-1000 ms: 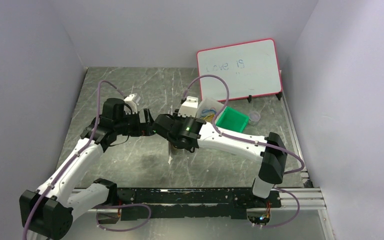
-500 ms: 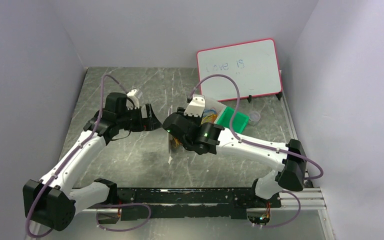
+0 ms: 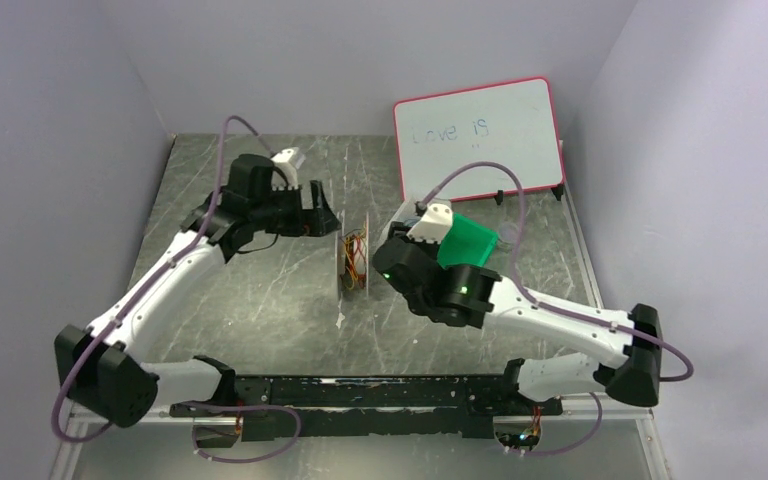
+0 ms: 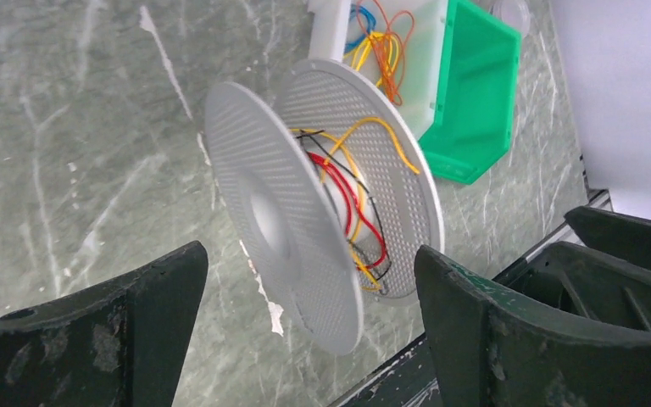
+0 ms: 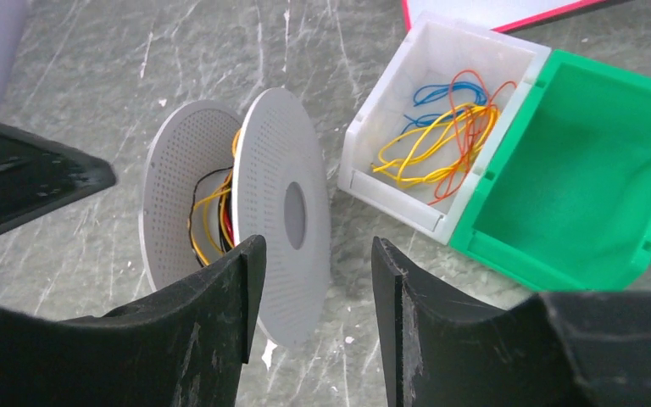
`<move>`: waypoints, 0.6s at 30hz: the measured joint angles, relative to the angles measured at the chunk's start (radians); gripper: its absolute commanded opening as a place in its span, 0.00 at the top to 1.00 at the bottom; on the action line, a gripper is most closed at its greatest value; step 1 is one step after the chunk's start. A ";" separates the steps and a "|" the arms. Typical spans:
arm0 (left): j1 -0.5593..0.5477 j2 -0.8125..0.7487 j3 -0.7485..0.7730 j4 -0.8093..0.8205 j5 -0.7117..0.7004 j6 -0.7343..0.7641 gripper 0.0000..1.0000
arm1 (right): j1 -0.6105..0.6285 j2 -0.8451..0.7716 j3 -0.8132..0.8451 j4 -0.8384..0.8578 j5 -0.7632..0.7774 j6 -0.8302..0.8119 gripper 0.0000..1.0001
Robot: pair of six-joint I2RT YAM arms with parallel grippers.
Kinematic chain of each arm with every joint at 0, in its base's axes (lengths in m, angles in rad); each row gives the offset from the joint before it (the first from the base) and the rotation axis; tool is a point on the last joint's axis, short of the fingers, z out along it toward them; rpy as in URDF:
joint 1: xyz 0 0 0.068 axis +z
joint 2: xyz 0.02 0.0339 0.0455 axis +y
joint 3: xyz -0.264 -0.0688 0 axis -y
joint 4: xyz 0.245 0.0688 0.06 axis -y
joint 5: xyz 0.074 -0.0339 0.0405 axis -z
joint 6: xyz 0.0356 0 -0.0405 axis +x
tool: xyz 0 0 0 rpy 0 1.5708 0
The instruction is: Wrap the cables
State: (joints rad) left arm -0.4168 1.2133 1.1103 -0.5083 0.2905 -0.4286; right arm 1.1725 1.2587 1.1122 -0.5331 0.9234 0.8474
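A white round spool [image 3: 352, 265] stands on its edge mid-table, with yellow, red and black wire wound loosely between its perforated discs [image 4: 352, 199]. It also shows in the right wrist view [image 5: 280, 212]. Thin orange-red cables [image 5: 468, 127] lie tangled with yellow and blue wire loops in a white bin [image 5: 390, 191]. My left gripper [image 3: 325, 215] is open and empty, just left of the spool; its jaws stand wide either side of the spool in the left wrist view [image 4: 309, 259]. My right gripper [image 3: 392, 250] is open and empty, just right of the spool [image 5: 318, 246].
A green bin [image 5: 576, 195] [image 3: 475, 240] sits against the white bin, behind my right wrist. A pink-framed whiteboard [image 3: 480, 135] leans at the back right. Grey walls close in both sides. The black rail [image 3: 380, 395] runs along the near edge.
Both grippers have moved, the left toward the back and slightly right and the right to the right. The spool now stands free between them.
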 measured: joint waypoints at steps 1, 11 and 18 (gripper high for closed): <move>-0.022 0.030 0.020 -0.002 -0.009 0.003 0.07 | 0.000 -0.024 -0.015 0.002 0.005 0.001 0.47; -0.183 0.310 0.253 -0.114 -0.217 0.033 0.29 | 0.000 -0.191 -0.149 -0.036 0.028 0.049 0.47; -0.208 0.356 0.312 -0.183 -0.377 0.031 0.51 | 0.000 -0.271 -0.187 -0.061 0.035 0.067 0.47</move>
State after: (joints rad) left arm -0.6247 1.5696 1.4227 -0.6910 -0.0868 -0.3973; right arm 1.1725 0.9878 0.9253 -0.5938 0.9585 0.9146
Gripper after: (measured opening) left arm 0.585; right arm 0.528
